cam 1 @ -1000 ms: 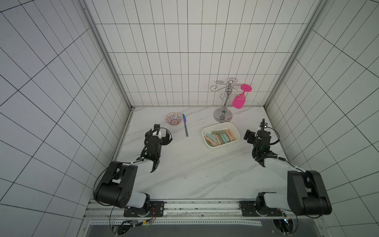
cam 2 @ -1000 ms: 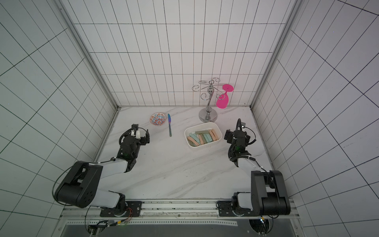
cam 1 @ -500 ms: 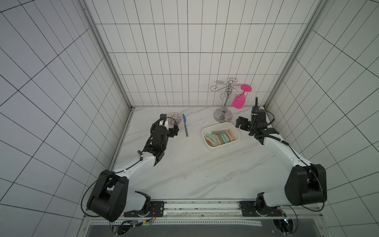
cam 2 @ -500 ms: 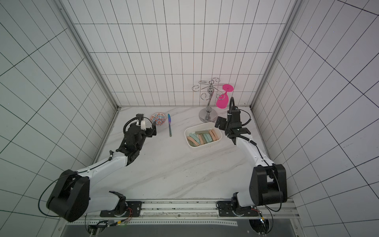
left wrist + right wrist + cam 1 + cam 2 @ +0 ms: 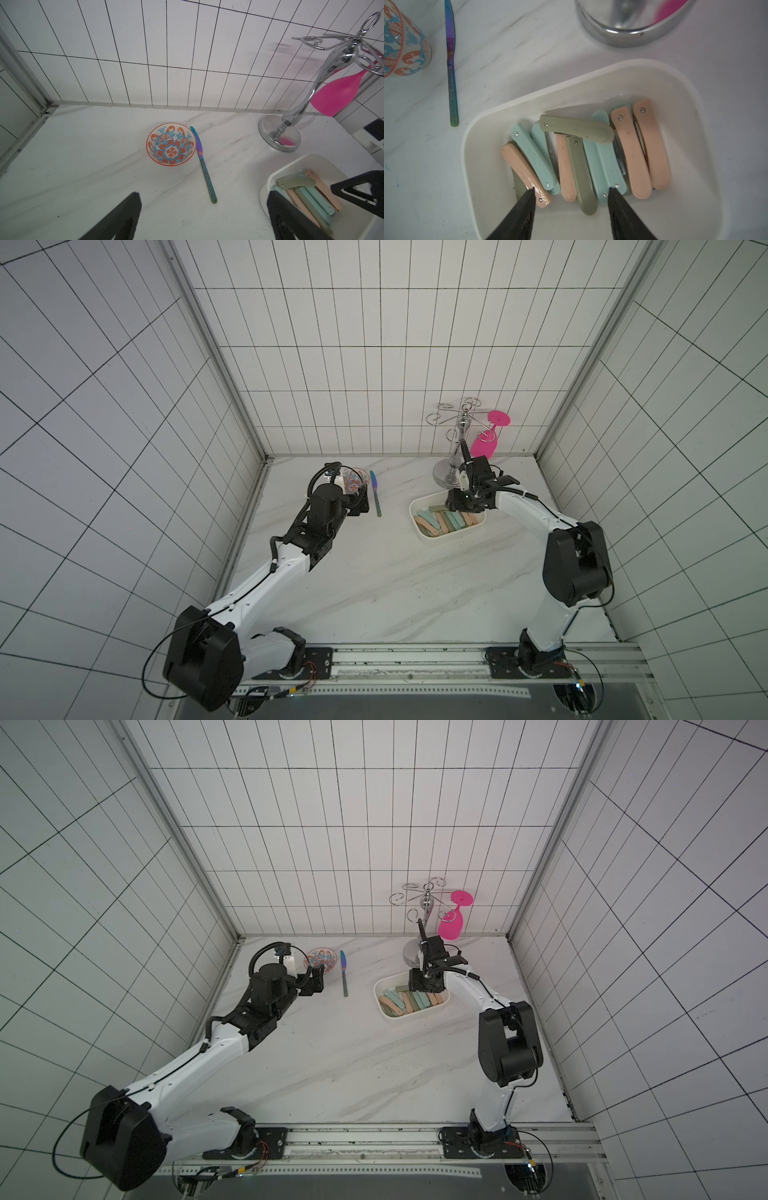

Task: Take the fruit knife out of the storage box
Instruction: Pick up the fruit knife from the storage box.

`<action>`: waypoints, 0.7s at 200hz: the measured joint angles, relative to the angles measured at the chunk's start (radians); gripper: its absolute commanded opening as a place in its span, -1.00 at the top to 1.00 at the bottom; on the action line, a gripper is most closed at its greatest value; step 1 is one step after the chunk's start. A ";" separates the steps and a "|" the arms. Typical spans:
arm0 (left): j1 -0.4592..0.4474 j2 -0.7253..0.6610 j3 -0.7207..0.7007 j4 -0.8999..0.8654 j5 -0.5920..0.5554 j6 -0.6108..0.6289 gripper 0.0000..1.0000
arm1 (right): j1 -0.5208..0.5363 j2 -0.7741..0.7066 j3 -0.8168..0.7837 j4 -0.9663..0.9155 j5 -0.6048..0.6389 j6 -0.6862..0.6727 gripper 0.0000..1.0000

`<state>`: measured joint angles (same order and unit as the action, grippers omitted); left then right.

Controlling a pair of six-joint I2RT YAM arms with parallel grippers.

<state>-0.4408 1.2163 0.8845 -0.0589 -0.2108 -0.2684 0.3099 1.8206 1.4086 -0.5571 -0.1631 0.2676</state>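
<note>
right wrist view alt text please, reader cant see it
The right gripper, open, hovers over a white storage box of folded fruit knives in pink, teal and green. A table knife and patterned bowl sit outside it.

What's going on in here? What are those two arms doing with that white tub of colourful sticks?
The right gripper is poised over the white storage box, which holds a pile of folded fruit knives in pink, teal and green. Its jaws are apart, straddling the ends of several knives; none is gripped or lifted out yet. The left gripper is open and empty, hovering near a patterned bowl and a table knife lying beside it on the counter.
</note>
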 measured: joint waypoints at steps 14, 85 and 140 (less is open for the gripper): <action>-0.002 -0.013 0.006 -0.031 0.021 -0.021 -0.95 | 0.021 0.047 0.026 -0.014 -0.013 -0.008 -0.06; -0.003 -0.039 0.006 -0.129 0.106 -0.076 -0.95 | 0.122 0.214 0.113 -0.037 0.002 -0.064 0.10; -0.003 -0.039 0.006 -0.136 0.144 -0.076 -0.96 | 0.138 0.266 0.164 -0.037 0.065 -0.086 0.13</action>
<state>-0.4438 1.1778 0.8902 -0.1951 -0.0669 -0.3439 0.4477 2.0865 1.5723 -0.5941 -0.0978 0.1814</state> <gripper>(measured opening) 0.977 0.439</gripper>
